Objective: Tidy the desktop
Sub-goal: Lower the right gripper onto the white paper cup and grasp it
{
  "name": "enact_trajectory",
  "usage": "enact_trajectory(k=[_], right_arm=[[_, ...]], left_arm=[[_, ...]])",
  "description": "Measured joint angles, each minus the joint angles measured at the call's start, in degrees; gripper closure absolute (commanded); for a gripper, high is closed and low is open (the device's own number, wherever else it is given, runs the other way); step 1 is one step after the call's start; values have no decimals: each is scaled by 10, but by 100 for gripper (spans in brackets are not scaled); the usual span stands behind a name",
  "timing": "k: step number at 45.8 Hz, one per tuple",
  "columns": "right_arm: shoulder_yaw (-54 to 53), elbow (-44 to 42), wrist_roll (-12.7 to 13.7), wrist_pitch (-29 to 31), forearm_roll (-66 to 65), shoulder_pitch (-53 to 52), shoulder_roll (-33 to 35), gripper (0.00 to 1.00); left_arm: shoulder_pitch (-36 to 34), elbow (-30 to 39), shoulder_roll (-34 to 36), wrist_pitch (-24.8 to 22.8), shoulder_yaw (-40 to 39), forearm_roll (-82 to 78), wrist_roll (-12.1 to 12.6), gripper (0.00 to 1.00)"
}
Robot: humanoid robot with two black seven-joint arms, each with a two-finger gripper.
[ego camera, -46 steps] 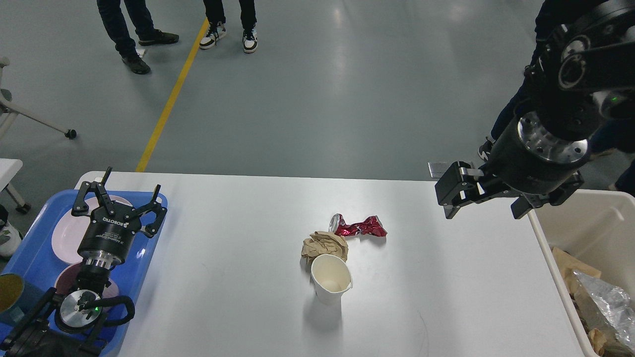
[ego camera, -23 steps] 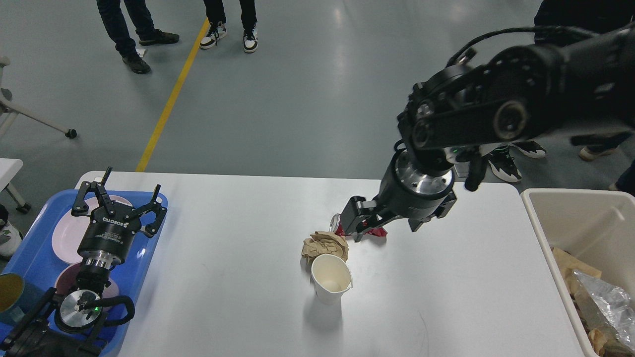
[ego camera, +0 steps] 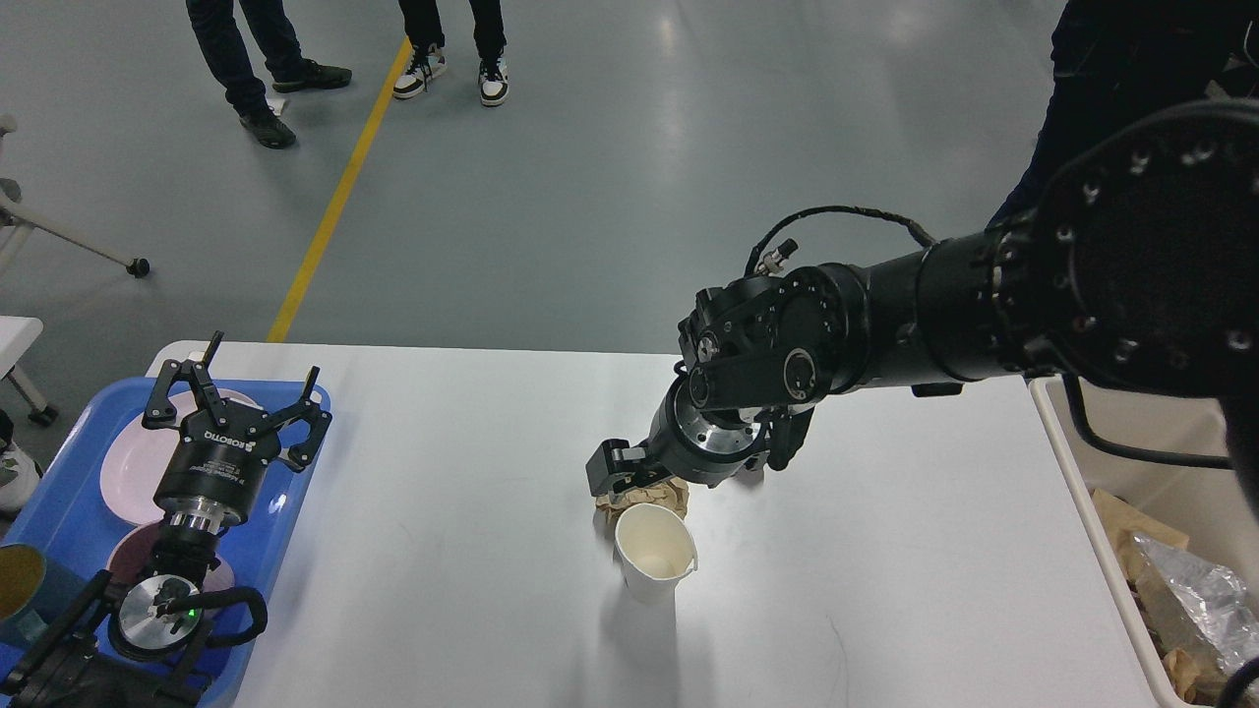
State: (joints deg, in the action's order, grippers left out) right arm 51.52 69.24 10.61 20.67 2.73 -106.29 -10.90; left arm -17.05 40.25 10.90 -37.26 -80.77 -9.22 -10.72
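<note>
The white desktop fills the lower view. Near its middle stands an upright white paper cup. Just behind the cup lies a crumpled brown paper ball, partly covered by my right gripper, which hangs over it pointing down, fingers spread open, nothing seen held. The crushed red can is hidden behind that gripper. At the far left, my left gripper is open and empty above the blue tray.
The blue tray holds pink plates and a dark cup. A beige bin with foil and paper scraps stands off the right edge. People stand on the floor beyond the table.
My right arm has swung left and down from the bin side, across the red can, to hang over the paper ball. The left arm, cup and tray have not moved.
</note>
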Motion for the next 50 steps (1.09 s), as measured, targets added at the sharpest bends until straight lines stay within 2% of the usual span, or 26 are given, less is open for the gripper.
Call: enact_trajectory(k=[7, 19, 27, 32, 37, 43, 46, 50], right_arm=[[0, -48, 18, -7, -44, 82, -1, 0], [0, -108, 21, -18, -75, 170, -6, 0], [-1, -127, 21, -25, -81, 200, -7, 7], [-2, -129, 21, -34, -80, 204, -7, 30], [-3, -129, 22, -36, -76, 205, -7, 63], [-4, -125, 26, -36, -73, 205, -7, 84], [-5, -123, 26, -36, -73, 205, -7, 100], [-6, -117, 27, -35, -72, 204, -8, 100]], left_arm=[[0, 0, 0, 0, 0, 0, 0, 4], [0, 0, 0, 0, 0, 0, 0, 4], [0, 0, 0, 0, 0, 0, 0, 4], [0, 0, 0, 0, 0, 0, 0, 4], [0, 0, 0, 0, 0, 0, 0, 4], [0, 0, 0, 0, 0, 0, 0, 4], [0, 0, 0, 0, 0, 0, 0, 4], [0, 0, 0, 0, 0, 0, 0, 4]])
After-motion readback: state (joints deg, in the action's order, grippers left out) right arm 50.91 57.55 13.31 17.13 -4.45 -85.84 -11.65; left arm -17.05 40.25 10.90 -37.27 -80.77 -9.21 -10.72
